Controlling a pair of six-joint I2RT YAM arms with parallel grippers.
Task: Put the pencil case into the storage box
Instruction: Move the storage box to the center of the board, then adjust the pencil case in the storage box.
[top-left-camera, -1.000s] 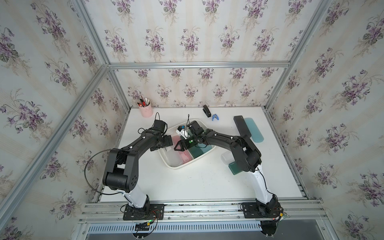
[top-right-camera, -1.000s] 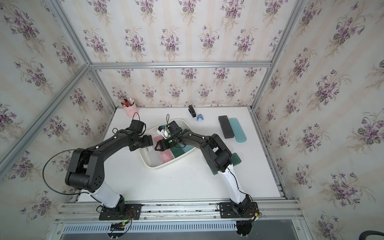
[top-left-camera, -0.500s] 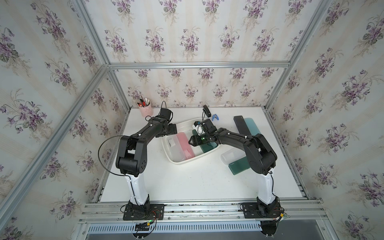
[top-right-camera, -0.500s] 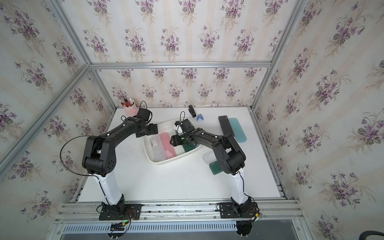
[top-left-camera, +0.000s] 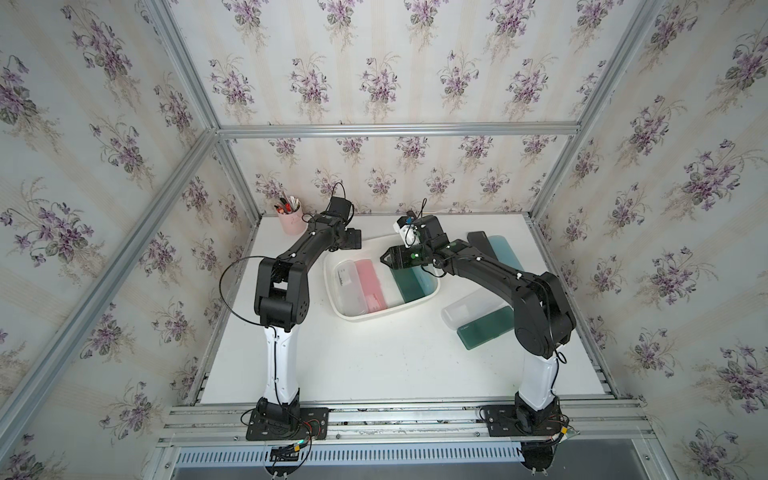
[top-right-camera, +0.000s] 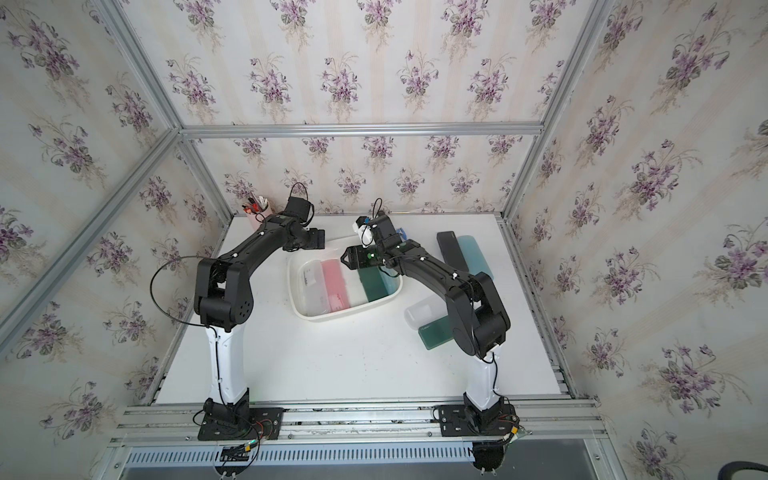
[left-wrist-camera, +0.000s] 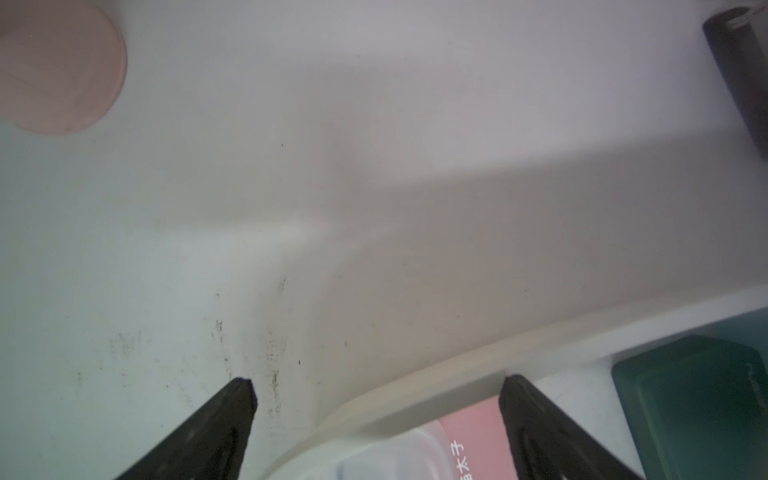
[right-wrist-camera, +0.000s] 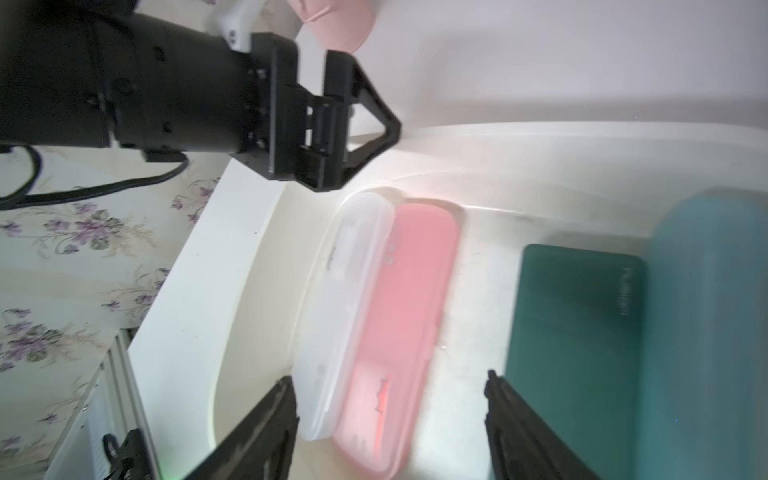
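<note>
The white storage box (top-left-camera: 374, 318) (top-right-camera: 332, 318) sits mid-table. Four pencil cases lie side by side in it: clear (top-left-camera: 349, 286), pink (top-left-camera: 371, 284) (right-wrist-camera: 399, 324), dark green (top-left-camera: 405, 284) (right-wrist-camera: 573, 332) and teal (top-left-camera: 424, 278). My left gripper (top-left-camera: 355, 240) (left-wrist-camera: 378, 384) hangs open and empty over the box's back-left rim (left-wrist-camera: 415, 386). The right gripper (top-left-camera: 384, 259) (right-wrist-camera: 390, 379) hovers open and empty above the inside of the box, over the pink case and the bare floor beside it.
More cases lie on the table: a clear one (top-left-camera: 465, 307) and a dark green one (top-left-camera: 484, 330) right of the box, a black one (top-left-camera: 478, 243) and a teal one (top-left-camera: 505, 255) at the back right. A pink pen cup (top-left-camera: 291, 220) stands at the back left.
Both grippers have drawn away from the middle of the box towards the back, and both arms now stand higher. The box and the cases in it have shifted towards the back right, and a bare gap now shows between the pink and dark green cases.
</note>
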